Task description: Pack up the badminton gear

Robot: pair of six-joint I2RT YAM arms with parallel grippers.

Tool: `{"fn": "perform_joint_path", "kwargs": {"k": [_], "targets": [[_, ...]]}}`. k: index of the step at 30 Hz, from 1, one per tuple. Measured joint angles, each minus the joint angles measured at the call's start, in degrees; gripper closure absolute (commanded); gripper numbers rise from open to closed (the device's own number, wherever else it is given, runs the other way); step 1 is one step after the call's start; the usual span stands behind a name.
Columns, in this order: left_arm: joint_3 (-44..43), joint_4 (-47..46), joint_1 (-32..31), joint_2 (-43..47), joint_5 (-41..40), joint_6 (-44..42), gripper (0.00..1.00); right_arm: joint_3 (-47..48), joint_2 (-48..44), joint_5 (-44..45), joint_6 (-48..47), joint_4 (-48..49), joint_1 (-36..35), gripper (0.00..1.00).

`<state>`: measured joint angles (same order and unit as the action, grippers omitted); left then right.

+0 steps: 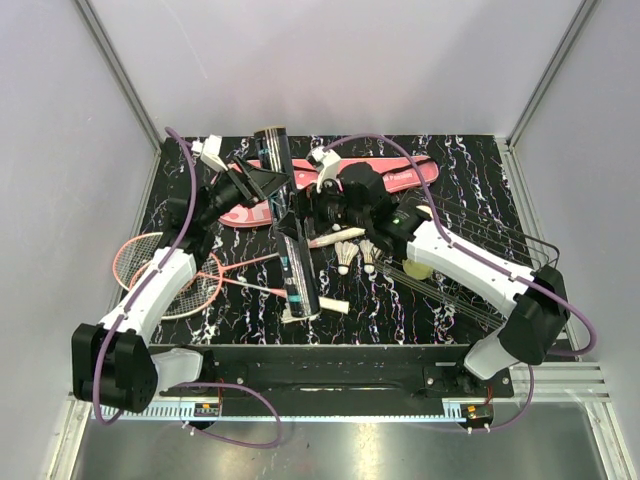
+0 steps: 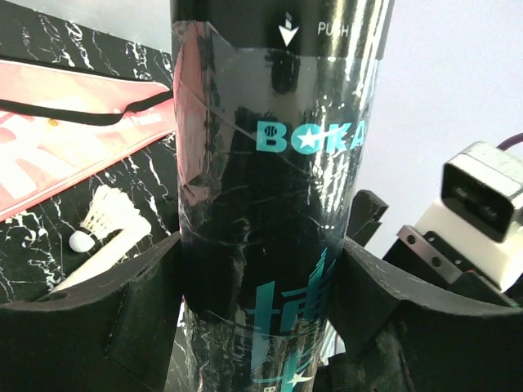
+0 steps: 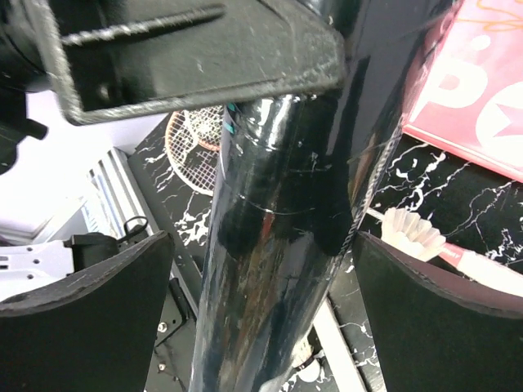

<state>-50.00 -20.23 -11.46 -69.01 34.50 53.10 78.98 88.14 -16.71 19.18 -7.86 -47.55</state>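
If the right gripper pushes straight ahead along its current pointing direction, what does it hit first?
The black tube: it runs between the right gripper's open fingers, dead ahead and apparently close, though depth is unclear.

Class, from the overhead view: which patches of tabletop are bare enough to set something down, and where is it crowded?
Bare: the far right corner beyond the pink cover; the near strip between the black tube and the wire basket. Crowded: the centre, around tube and shuttlecocks; racquets fill the left.

Long black tube (image 1: 297, 270) tilts mid-table, pink cover (image 1: 395, 172) behind, racquet (image 1: 135, 258) left, shuttlecocks (image 1: 346, 258) right.
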Motion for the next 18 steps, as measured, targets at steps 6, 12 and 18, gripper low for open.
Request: {"fn": "perform_joint_path", "kwargs": {"k": [6, 12, 18], "targets": [[1.27, -2.03, -0.11, 1.33, 0.0, 1.53, 0.46, -1.22, 0.5, 5.64, 0.72, 0.44, -1.49, 0.01], [2.6, -2.8, -0.11, 1.79, -0.22, 2.03, 0.46, -3.69, 0.74, 8.87, 5.18, 1.66, -1.66, 0.06], [2.8, -3.21, -0.11, 1.81, -0.66, 2.19, 0.45, -4.76, 0.76, 9.81, 7.32, 3.8, -1.95, 0.11]]}}
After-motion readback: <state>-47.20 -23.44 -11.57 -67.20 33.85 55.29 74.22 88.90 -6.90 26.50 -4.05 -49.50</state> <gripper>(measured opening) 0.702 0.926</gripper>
